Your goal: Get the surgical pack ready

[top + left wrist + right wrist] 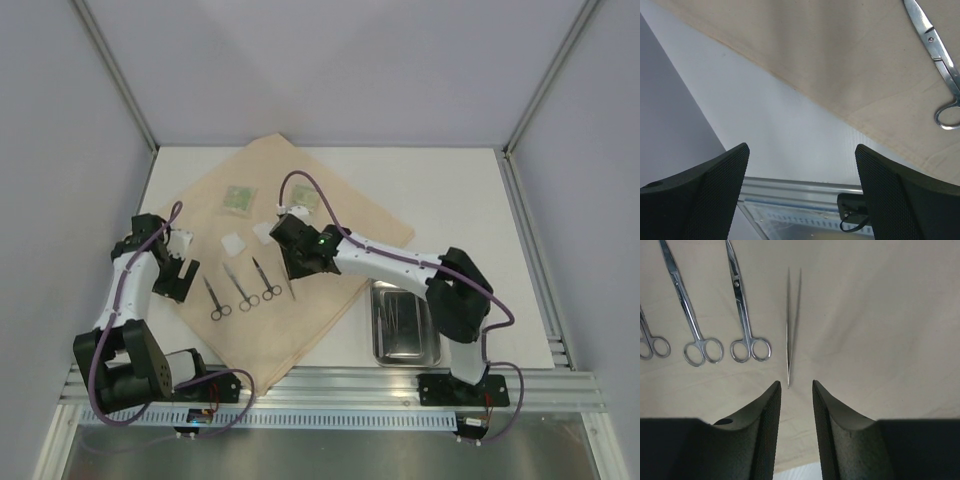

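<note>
The tan cloth [330, 215] lies spread on the table. On it three small scissors [240, 288] lie side by side, with tweezers [291, 285] to their right. Farther back are two white pads [233, 243] and two green packets [238, 199]. The steel tray [404, 322] sits off the cloth at the right. My right gripper [796, 384] hovers over the cloth [880, 315], its jaws a little apart and holding nothing. The tweezers [793, 325] lie just beyond its tips, next to the scissors [742, 305]. My left gripper [802, 150] is wide open over bare table beside the cloth's left edge [840, 50].
The aluminium rail [330, 385] runs along the near table edge. Grey walls close in the left, back and right. One pair of scissors [940, 60] shows at the upper right of the left wrist view.
</note>
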`<state>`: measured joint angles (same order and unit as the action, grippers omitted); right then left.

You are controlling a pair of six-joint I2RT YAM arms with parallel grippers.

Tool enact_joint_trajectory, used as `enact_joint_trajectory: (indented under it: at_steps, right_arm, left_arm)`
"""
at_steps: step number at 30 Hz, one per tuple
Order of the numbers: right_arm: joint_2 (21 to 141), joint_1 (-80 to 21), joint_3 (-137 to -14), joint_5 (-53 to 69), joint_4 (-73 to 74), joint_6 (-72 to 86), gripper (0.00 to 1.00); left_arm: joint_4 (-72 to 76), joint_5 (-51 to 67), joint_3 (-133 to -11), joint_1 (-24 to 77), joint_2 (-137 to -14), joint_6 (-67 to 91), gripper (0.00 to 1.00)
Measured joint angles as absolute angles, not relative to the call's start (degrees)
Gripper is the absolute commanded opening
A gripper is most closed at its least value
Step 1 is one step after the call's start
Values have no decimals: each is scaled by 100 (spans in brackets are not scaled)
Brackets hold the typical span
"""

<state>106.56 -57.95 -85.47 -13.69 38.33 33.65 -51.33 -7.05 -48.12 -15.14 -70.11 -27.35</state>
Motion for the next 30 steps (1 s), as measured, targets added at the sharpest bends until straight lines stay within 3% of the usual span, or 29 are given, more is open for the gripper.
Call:
enact_joint_trajectory:
  at_steps: [6, 19, 22, 26, 27, 30]
  right_arm:
    - [11614, -5802, -9417, -1068, 3870, 3026, 33]
    - [12416, -5802, -9719, -786, 4036, 2906, 32]
    - [12495, -5802, -9717, -779, 4066, 2908, 26]
    - [12508, -5802, -9699, -779, 4064, 2928, 11]
    - [12508, -5802, -9690, -779, 4058, 2943, 3]
    - [12508, -5802, -9677, -792, 4062, 2976, 1]
  left_arm:
    - [-5002, -751, -4849, -1518, -7183, -2735, 96]
    - [-4814, -808, -4851, -1520, -7404, -2755, 96]
    - [-4807, -808, -4851, -1520, -7404, -2759, 96]
    - [-4810, -805, -4851, -1520, -7400, -2759, 96]
    - [-4812, -805, -4851, -1520, -7393, -2759, 96]
    - [-4810, -805, -4849, -1520, -7360, -2759, 96]
